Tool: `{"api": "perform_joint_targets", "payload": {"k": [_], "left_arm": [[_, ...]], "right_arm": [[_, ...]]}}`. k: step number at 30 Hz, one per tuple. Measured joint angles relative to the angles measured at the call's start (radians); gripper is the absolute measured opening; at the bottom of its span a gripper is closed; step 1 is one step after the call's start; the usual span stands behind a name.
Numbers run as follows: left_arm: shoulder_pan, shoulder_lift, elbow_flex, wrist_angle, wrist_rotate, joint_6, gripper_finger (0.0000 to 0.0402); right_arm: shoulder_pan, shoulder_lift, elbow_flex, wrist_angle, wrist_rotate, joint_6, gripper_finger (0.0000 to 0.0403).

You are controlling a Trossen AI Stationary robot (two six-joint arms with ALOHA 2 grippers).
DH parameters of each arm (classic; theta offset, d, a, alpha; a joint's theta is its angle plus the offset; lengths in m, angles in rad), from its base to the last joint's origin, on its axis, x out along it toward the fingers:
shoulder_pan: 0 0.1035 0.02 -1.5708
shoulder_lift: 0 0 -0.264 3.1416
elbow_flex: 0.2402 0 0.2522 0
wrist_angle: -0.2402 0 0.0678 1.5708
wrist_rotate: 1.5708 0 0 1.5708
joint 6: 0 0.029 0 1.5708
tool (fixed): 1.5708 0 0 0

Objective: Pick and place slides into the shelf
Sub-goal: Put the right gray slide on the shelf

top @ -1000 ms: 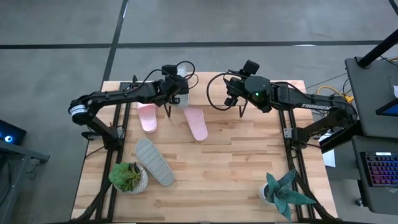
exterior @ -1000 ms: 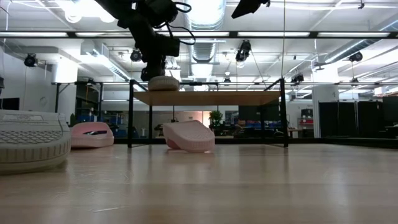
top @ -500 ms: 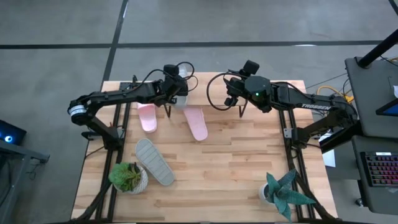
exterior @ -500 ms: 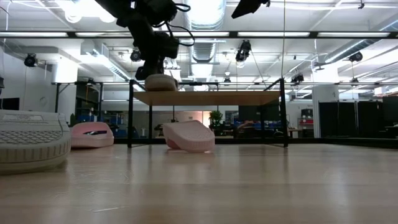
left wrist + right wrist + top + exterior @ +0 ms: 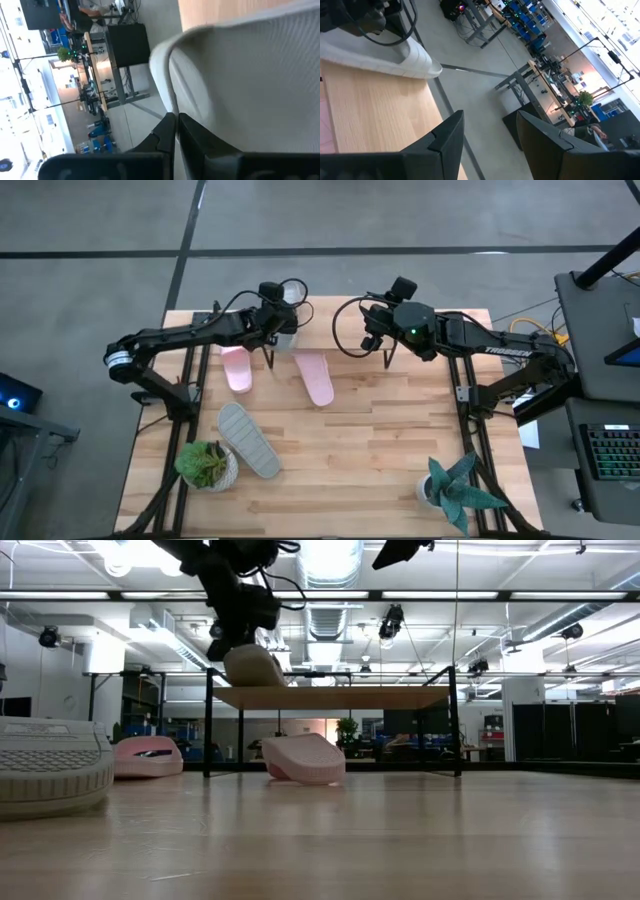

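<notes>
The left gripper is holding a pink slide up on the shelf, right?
Not quite. The slide in the left gripper is light grey, not pink, as the low view shows; it is tilted at the shelf top. Both pink slides lie on the table, as the high view shows.

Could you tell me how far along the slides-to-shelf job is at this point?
Nothing looks finished yet. In hand: the left end effector is shut on a grey slide, tilted over the left end of the shelf. Left: two pink slides and another grey slide lie on the table. The right end effector waits open over the shelf.
</notes>
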State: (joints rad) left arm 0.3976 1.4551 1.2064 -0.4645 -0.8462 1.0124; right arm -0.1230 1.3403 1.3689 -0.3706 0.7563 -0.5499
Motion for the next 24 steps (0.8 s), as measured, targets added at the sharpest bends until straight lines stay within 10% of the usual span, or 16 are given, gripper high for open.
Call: {"api": "perform_joint_targets", "payload": {"k": [24], "left_arm": [[-0.021, -0.003, -0.007, 0.002, -0.001, -0.012, 0.0006]], "right_arm": [[0.000, 0.000, 0.000, 0.001, 0.000, 0.000, 0.0173]]}}
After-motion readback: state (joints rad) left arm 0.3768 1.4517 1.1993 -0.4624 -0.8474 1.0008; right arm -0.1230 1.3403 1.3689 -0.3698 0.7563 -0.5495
